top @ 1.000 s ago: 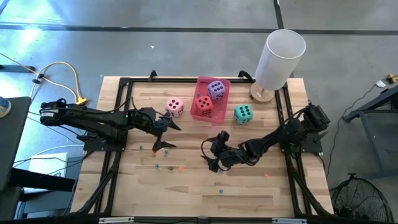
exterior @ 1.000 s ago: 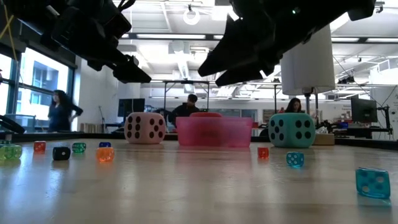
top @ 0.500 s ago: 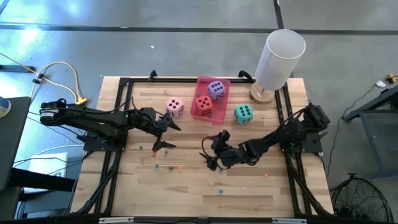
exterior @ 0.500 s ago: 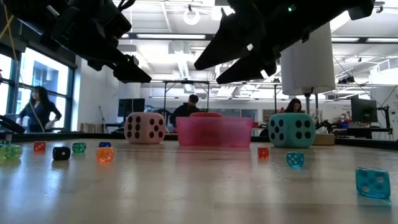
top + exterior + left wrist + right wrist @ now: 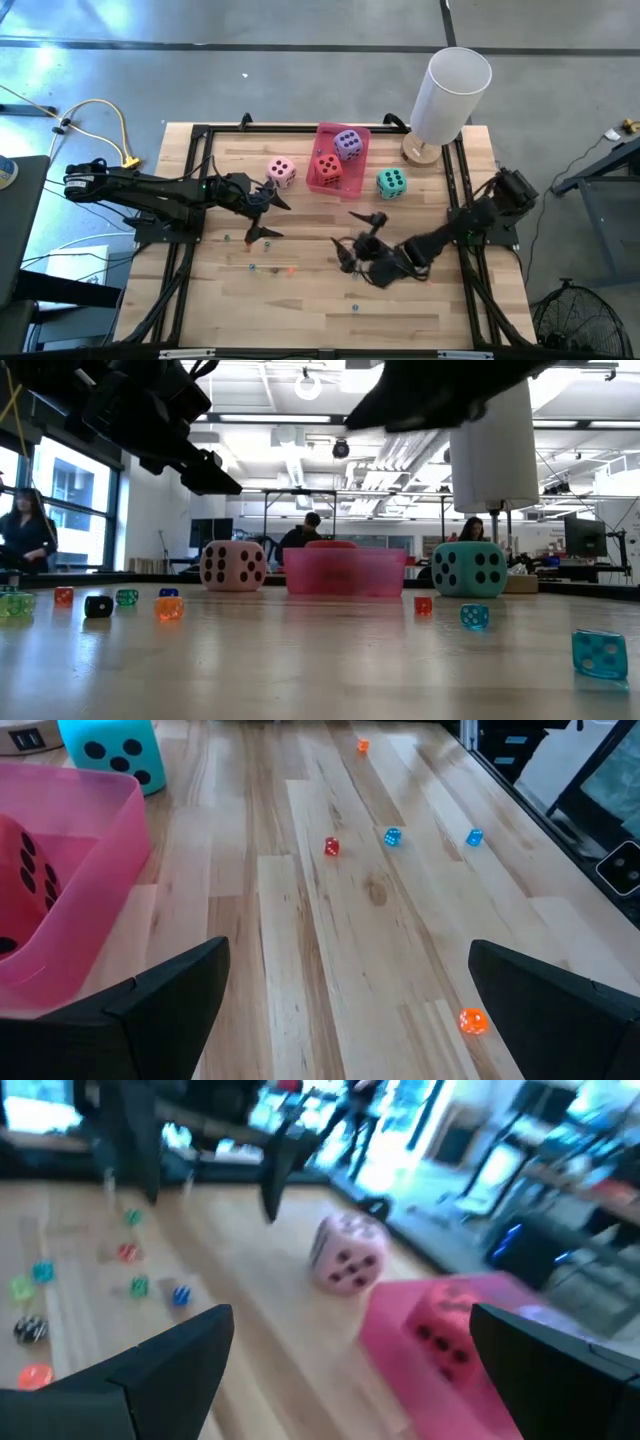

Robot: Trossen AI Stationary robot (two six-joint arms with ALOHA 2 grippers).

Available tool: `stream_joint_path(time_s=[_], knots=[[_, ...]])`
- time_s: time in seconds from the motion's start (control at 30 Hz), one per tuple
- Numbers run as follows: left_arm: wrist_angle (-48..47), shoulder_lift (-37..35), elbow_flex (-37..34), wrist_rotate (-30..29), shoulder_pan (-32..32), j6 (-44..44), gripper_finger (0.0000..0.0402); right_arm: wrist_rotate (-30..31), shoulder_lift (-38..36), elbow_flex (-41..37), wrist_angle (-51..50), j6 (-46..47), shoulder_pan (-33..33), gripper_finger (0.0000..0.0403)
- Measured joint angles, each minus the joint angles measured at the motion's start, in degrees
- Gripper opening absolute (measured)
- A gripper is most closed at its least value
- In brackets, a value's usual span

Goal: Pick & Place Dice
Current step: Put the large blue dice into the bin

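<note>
The pink translucent tray (image 5: 341, 158) serves as the landmark: a rectangular tub at the back middle of the wooden table (image 5: 330, 300), its long axis running from the table's front to its back in the high view. Inside it sit the red die (image 5: 327, 168), nearer the front end with dark pips on top, and the purple die (image 5: 348, 144), toward the back end and turned slightly askew to the tray walls. The pink die (image 5: 282, 171) stands on the table just beside the tray's left wall, not touching it, showing four pips upward and a pipped face toward the low camera. The teal die (image 5: 390, 182) stands just off the tray's front right corner, also apart from it, square on the table with dark pips on top and front. All four are soft-looking cubes with no long axis. The left gripper (image 5: 268, 212) hangs above the table left of the tray and in front of the pink die, its fingers spread wide and empty. The right gripper (image 5: 358, 238) hovers in front of the tray, well clear of the teal die, fingers likewise spread wide with nothing between them. Tiny coloured dice (image 5: 290, 269) are scattered on the table farther in front of the tray.
</note>
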Motion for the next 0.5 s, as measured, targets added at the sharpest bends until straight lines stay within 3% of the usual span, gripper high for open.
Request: stream_joint_path(time_s=[0.13,0.2,0.3,0.5], knots=[[0.0,0.0,0.0,0.0,-0.01,-0.14,0.04,3.79,-3.58,0.0,-3.78,-0.21,4.69,0.04],[0.04,-0.02,0.0,0.0,0.01,-0.17,0.04,8.56,-6.06,0.0,-6.47,2.25,7.01,0.04],[0.02,0.0,-0.01,0.0,-0.02,-0.17,0.04,14.99,-9.77,0.1,-11.46,9.06,10.07,0.04],[-0.04,0.0,0.0,0.0,-0.02,-0.17,0.04,15.41,-15.06,0.09,-32.1,29.72,14.33,0.04]])
